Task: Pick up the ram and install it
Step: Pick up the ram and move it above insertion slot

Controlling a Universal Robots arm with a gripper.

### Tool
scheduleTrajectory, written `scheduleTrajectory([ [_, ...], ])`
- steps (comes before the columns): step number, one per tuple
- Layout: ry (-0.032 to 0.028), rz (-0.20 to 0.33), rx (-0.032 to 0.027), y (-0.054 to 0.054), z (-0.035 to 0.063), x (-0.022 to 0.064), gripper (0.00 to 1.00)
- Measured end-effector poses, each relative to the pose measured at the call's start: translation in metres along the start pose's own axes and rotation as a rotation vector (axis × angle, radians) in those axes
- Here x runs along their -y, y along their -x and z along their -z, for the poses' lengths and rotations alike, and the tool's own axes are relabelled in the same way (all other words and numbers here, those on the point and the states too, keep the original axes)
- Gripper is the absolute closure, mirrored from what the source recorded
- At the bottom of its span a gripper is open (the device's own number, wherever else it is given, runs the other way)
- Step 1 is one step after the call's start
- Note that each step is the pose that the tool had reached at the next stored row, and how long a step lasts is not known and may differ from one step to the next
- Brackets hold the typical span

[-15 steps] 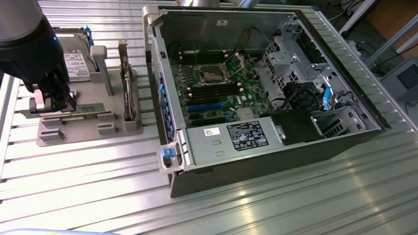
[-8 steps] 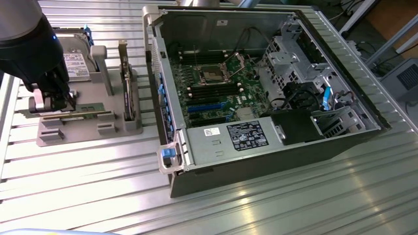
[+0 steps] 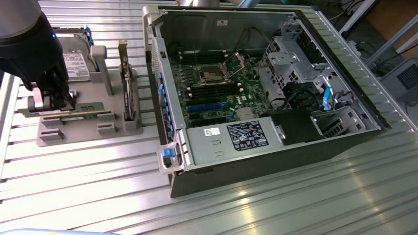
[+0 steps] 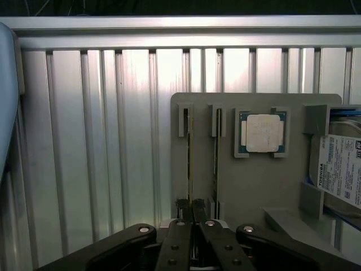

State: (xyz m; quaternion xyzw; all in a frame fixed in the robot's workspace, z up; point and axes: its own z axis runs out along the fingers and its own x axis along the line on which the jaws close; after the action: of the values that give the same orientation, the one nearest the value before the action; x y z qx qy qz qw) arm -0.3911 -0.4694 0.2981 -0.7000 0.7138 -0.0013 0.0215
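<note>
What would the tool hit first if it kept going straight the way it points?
The ram: the tool looks closed on its edge, with the gray holder probably right behind it.

Exterior view: high up, angled down, mid-distance over ribbed aluminium table (image 3: 78, 196). Open grey metal computer case (image 3: 216, 181) sits centre, grey plastic parts holder (image 3: 111, 128) at the exterior view's left. Wrist view: right behind black gripper (image 4: 190, 208), facing straight down, close. Shared: table, holder, gripper, thin green ram stick (image 4: 190, 158).
</note>
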Motion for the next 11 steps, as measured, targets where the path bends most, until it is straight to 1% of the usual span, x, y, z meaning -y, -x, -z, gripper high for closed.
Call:
scheduleTrajectory([
  [11,0.0001,0.0,-0.0001,0.0001,0.0034,0.0001,0.88],
])
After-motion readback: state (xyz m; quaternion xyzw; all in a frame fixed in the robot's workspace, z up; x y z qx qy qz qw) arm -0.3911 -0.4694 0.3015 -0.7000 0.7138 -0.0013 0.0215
